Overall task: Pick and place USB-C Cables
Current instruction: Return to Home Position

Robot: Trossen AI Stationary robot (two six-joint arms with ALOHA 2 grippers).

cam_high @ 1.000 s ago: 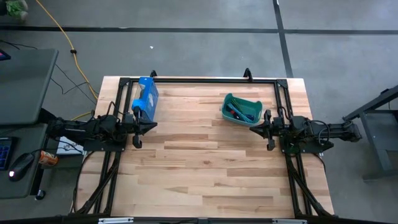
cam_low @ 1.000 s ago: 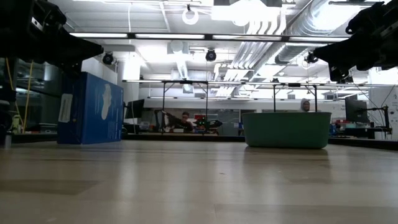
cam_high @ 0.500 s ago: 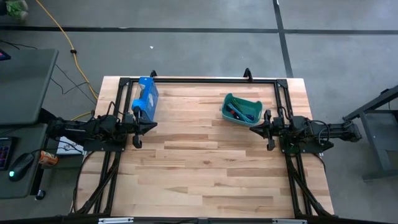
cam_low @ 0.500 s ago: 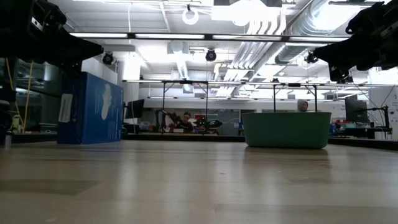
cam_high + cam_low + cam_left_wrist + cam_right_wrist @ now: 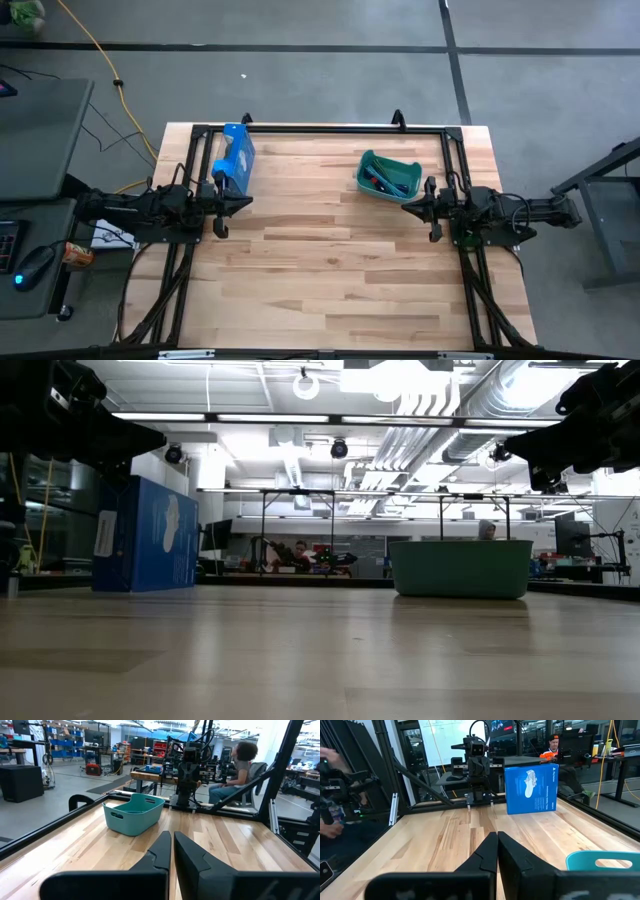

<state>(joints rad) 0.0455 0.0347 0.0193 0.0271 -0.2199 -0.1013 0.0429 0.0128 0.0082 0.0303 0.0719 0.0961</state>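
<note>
The USB-C cables (image 5: 386, 181) lie as a small red, dark and blue heap inside the teal bin (image 5: 372, 166) on the table's far right part. In the low view the bin (image 5: 460, 568) hides them. My left gripper (image 5: 249, 203) hovers at the table's left side, shut and holding nothing, just on the near side of the blue box (image 5: 235, 158). My right gripper (image 5: 405, 208) hovers at the right side, shut and holding nothing, just on the near side of the bin. In the wrist views my left gripper (image 5: 172, 840) and my right gripper (image 5: 497, 840) each show closed fingertips.
The bright blue box (image 5: 145, 535) stands upright at the far left. A black frame (image 5: 320, 128) runs along the table's far edge and both sides. Bare wood (image 5: 330, 260) fills the middle and near part. People sit in the room beyond the table.
</note>
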